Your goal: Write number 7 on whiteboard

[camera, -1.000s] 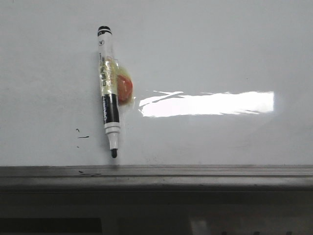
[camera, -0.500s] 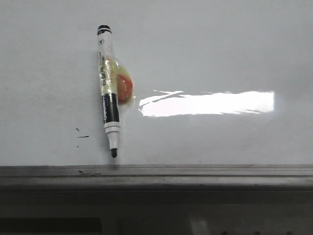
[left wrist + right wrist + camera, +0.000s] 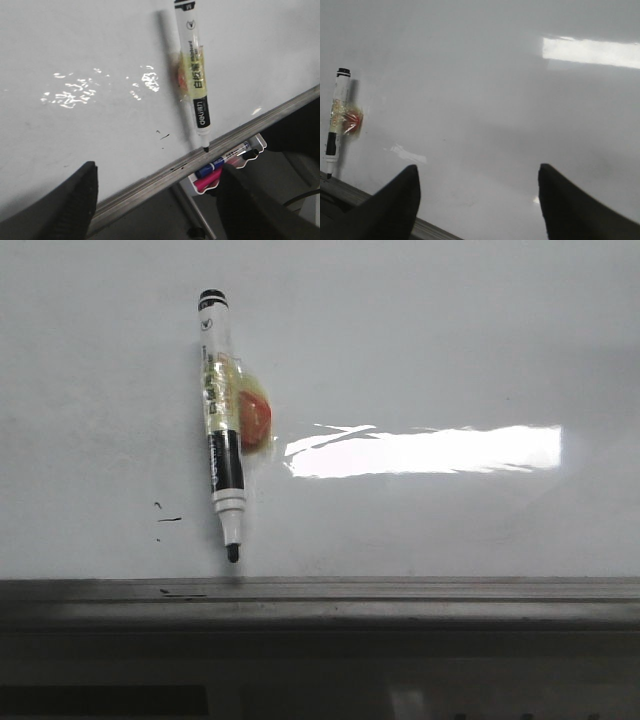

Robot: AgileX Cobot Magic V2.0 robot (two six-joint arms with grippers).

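Note:
The whiteboard [image 3: 420, 350] fills the front view, glossy white with a bright rectangular glare and a grey metal edge rail [image 3: 320, 600] along its near side. No number 7 shows on it. A black-and-white marker [image 3: 222, 425] with yellow tape and an orange blob rests on the board, tip toward the rail; it also shows in the left wrist view [image 3: 194, 75] and the right wrist view [image 3: 336, 120]. My left gripper [image 3: 157, 172] is open and empty over the rail, short of the marker. My right gripper [image 3: 477, 175] is open and empty over bare board. Neither gripper shows in the front view.
Tiny black specks and a dash [image 3: 165, 518] lie left of the marker tip. A small white tray [image 3: 232, 160] with blue and pink markers hangs under the rail in the left wrist view. A metal stand leg [image 3: 192, 215] runs below the board.

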